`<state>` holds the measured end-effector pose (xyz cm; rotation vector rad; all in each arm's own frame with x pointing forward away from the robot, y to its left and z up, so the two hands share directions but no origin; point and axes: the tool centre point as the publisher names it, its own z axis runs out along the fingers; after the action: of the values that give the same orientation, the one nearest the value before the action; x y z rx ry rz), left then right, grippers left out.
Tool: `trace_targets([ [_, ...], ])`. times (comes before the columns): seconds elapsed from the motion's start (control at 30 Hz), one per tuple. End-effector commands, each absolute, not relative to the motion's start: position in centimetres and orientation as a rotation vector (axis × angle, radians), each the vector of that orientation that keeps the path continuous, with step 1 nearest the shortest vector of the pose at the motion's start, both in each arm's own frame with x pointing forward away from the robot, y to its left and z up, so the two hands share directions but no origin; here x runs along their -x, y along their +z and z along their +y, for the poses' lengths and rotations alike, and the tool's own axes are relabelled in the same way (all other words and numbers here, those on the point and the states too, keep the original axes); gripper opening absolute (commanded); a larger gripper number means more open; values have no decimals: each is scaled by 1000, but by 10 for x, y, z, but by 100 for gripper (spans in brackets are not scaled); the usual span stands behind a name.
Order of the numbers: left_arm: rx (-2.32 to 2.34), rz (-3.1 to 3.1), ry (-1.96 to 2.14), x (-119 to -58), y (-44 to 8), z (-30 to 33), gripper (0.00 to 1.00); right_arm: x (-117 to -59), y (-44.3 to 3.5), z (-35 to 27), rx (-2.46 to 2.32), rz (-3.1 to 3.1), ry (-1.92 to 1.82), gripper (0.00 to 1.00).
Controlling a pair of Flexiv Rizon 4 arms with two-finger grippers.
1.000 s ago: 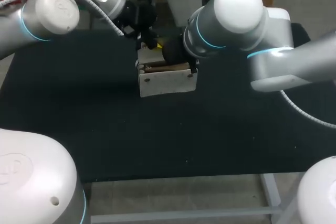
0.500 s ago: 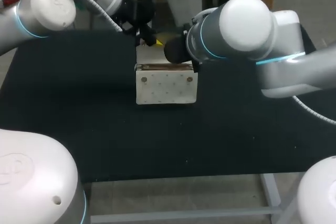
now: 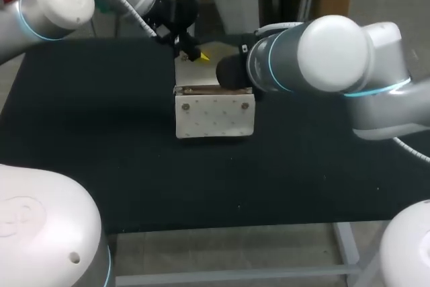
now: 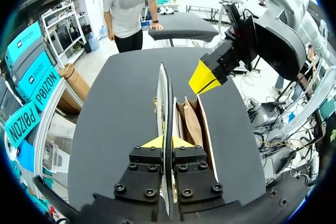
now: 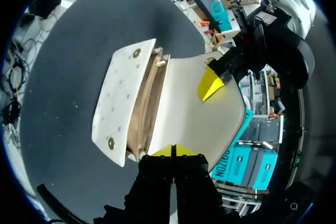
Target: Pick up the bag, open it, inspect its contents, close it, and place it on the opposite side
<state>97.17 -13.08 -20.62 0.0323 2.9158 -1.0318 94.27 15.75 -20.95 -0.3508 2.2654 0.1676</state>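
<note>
A white studded bag (image 3: 215, 115) stands mid-table with its flap (image 5: 194, 114) raised at the back, baring a brown inside (image 4: 191, 121). My left gripper (image 4: 166, 142) is shut on the flap's left side edge, which runs edge-on between its yellow tips; from overhead the left gripper (image 3: 195, 55) is behind the bag. My right gripper (image 5: 175, 150) is shut with nothing between its tips, which rest at the flap's side edge by the bag's right end. Its black wrist (image 3: 232, 72) hides the tips in the head view. The right gripper (image 4: 205, 77) shows beside the flap.
The black table mat (image 3: 101, 132) spreads wide on both sides of the bag and in front of it. Its front edge (image 3: 222, 228) runs near my base. My left arm reaches in from the far left, my right arm from the right.
The bag is still mouth-up, its studded front now facing the head camera. My right arm has risen a little. The left gripper has kept hold of the flap.
</note>
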Motion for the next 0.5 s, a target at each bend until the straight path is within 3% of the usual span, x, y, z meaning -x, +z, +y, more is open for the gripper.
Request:
trace_targets([
  [0.03, -47, 2975, -1078, -976, -203, -131, 0, -933, -207, 151, 351, 2248, 177, 0],
  [0.5, 11, 3204, -1216, -994, -247, -135, 0, -910, -202, 150, 363, 2238, 151, 0],
])
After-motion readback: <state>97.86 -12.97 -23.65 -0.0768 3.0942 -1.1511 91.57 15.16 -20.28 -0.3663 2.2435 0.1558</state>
